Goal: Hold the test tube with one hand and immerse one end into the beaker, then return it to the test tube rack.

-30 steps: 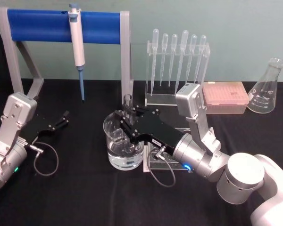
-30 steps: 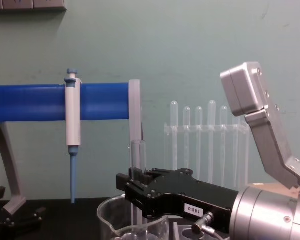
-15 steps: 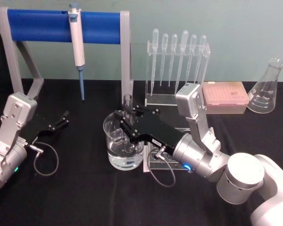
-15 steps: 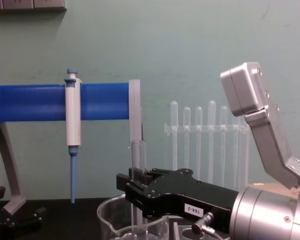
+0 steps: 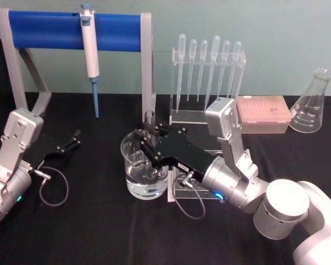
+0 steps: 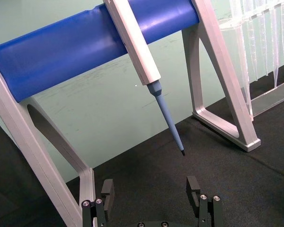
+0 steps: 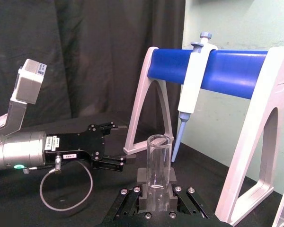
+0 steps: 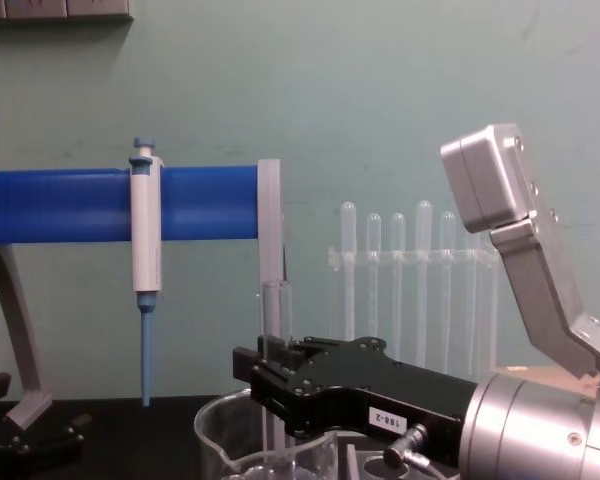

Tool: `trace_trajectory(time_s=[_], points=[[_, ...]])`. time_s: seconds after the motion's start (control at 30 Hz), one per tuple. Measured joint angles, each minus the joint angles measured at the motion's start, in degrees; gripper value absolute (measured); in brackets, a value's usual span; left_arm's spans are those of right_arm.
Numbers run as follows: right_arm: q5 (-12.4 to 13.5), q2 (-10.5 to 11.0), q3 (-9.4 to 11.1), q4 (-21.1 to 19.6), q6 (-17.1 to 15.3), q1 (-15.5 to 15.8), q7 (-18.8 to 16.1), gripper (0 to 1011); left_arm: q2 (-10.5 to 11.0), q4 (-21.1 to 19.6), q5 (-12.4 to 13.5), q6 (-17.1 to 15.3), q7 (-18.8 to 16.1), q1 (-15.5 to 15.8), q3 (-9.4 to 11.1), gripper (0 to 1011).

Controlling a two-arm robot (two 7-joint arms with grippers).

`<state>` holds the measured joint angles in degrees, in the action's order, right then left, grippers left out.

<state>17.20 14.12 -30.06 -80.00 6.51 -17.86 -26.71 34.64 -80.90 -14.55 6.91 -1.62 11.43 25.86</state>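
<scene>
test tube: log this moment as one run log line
right gripper shut on tube | tube upright, lower end in beaker | left gripper open, parked at left

Head camera looks down, chest camera looks level and close; both share the beaker (image 5: 137, 185).

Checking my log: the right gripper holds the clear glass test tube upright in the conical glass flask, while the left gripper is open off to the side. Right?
Wrong vessel: the right gripper holds the clear glass test tube upright in the wide clear glass beaker, as the head view shows; the conical glass flask stands apart. The left gripper is indeed open.
</scene>
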Motion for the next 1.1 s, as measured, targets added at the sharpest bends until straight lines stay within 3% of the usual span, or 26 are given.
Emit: trace_trajectory(time_s=[1.1], points=[[0.0,0.0,0.0,0.0,0.0,0.0,0.0,228,0.0,0.0,0.0,0.0,0.0,0.0,0.0,1000]])
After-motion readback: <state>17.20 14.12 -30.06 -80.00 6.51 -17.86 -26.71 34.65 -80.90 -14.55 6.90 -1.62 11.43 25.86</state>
